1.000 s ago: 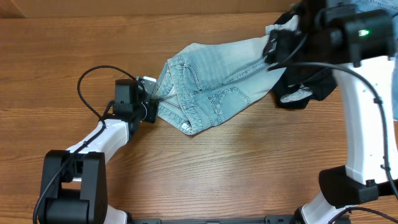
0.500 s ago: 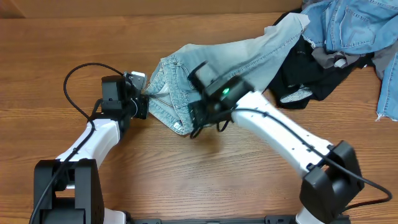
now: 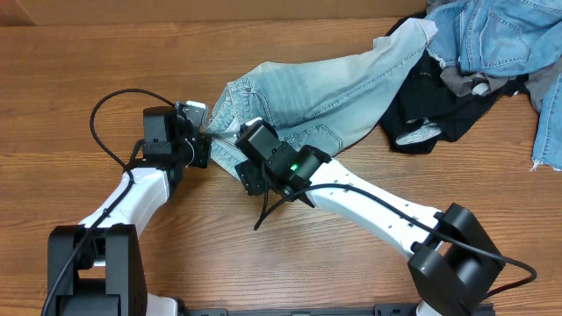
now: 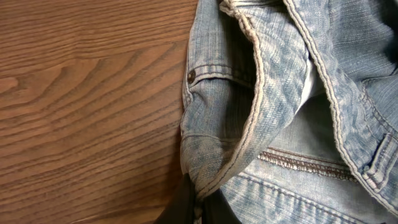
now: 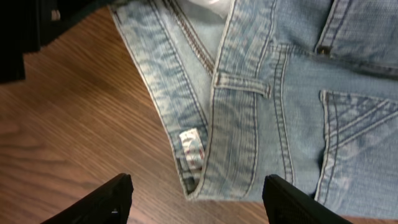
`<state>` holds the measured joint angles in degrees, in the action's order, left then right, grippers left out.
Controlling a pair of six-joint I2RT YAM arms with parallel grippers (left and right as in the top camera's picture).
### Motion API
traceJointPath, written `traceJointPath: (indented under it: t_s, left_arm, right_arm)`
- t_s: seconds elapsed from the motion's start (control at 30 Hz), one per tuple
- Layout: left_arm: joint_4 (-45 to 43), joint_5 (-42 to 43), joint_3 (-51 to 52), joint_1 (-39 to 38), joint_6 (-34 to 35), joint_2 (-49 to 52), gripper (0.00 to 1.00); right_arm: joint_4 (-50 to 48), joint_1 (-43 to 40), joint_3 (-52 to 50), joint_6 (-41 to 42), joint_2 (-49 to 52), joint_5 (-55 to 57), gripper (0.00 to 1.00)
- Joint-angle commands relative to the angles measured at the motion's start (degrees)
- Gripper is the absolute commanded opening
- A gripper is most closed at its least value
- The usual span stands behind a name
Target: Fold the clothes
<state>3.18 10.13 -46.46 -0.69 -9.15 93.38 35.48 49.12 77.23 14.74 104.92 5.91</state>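
Note:
Pale light-blue denim trousers (image 3: pixel 307 88) lie across the table's middle, waist end to the left, leg reaching toward the back right. My left gripper (image 3: pixel 204 140) is shut on the waistband edge (image 4: pixel 214 168), pinching the fabric between its black fingers. My right gripper (image 3: pixel 250 175) is open, hovering just above the lower waistband corner with its white label (image 5: pixel 193 149), which sits between the two spread fingers (image 5: pixel 198 199). Belt loop and back pocket stitching show in the right wrist view.
A heap of other clothes lies at the back right: mid-blue denim (image 3: pixel 492 35), black fabric (image 3: pixel 439 110) and a grey piece (image 3: pixel 461 81). More blue denim hangs at the right edge (image 3: pixel 549 132). The left arm's cable (image 3: pixel 110 110) loops over the wood.
My right arm swung from the clothes heap at the back right across to the trousers' waist corner and closed a little above it. My left gripper pulled the waistband slightly left, then held still.

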Motion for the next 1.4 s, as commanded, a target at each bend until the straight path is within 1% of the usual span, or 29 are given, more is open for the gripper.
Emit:
traceJointPath:
  t_s: [0.0, 0.17, 0.4, 0.43, 0.47, 0.5, 0.53, 0.57, 0.7, 0.83, 0.87, 0.9, 0.97, 1.07, 1.13, 1.27, 1.37]
  left_arm:
    - [-0.26, 1.55, -1.07, 0.46, 0.61, -1.29, 0.04]
    - [-0.26, 1.57, -1.07, 0.46, 1.68, -1.31, 0.04]
    - [-0.26, 1.57, -1.07, 0.46, 1.95, -1.29, 0.04]
    - [-0.26, 1.6, -1.07, 0.46, 2.29, -1.29, 0.04]
    - [-0.26, 1.73, -1.07, 0.46, 2.49, -1.31, 0.04]
    - [-0.26, 1.79, -1.07, 0.46, 2.54, -1.31, 0.04]
    - [-0.24, 1.79, -1.07, 0.46, 2.54, -1.31, 0.04]
    - [-0.24, 1.77, -1.07, 0.46, 2.54, -1.31, 0.04]
    - [-0.17, 0.83, -1.07, 1.01, 3.91, -1.31, 0.04]
    - [0.66, -1.79, -1.07, 2.62, 8.57, -1.31, 0.04]
    - [0.94, -1.95, -1.07, 2.84, 9.11, -1.31, 0.04]
    - [1.62, -3.45, -1.07, 3.23, 11.06, -1.31, 0.04]
    - [4.59, -9.77, -1.07, 3.8, 16.85, -1.31, 0.04]
    - [7.63, -16.85, -1.07, 4.17, 21.31, -1.31, 0.04]
    - [8.87, -19.54, -1.07, 4.17, 23.41, -1.31, 0.04]
    - [10.23, -21.35, -1.07, 4.15, 27.5, -1.31, 0.04]
    - [10.86, -23.21, -1.07, 4.15, 29.97, -1.31, 0.04]
  right_arm:
    - [-0.76, 0.04, -0.44, -1.53, 3.39, 2.25, 0.71]
    - [-3.82, 0.04, -0.44, -4.42, 5.29, 3.69, 0.71]
    - [-3.5, 0.04, -0.42, -7.37, 9.4, 4.55, 0.71]
    - [-3.43, 0.04, -0.44, -7.39, 10.01, 5.66, 0.68]
    - [-3.04, 0.04, -0.44, -7.56, 10.64, 6.62, 0.61]
    - [-2.47, 0.02, -0.44, -7.52, 11.15, 7.78, 0.43]
    - [-1.4, -0.2, -0.44, -6.64, 11.91, 10.03, 0.2]
    - [-0.42, -0.39, -0.44, -4.42, 12.13, 12.0, 0.04]
    - [11.74, -1.92, 0.92, 10.29, 12.04, 19.96, 0.04]
    - [25.35, -3.45, 1.18, 26.86, 10.23, 20.65, 0.04]
    - [27.36, -3.45, 1.18, 29.86, 10.08, 20.63, 0.04]
    - [29.9, -3.45, 1.18, 34.18, 9.88, 20.65, 0.04]
    - [36.54, -3.48, 1.18, 43.78, 9.7, 20.44, 0.04]
    - [44.41, -3.5, 1.18, 51.74, 9.6, 20.0, 0.04]
    - [48.46, -3.5, 1.18, 56.7, 9.6, 18.67, 0.04]
    - [50.21, -3.52, 1.18, 60.28, 9.49, 14.29, 0.04]
    - [50.75, -3.52, 1.18, 60.92, 8.74, 11.78, 0.04]
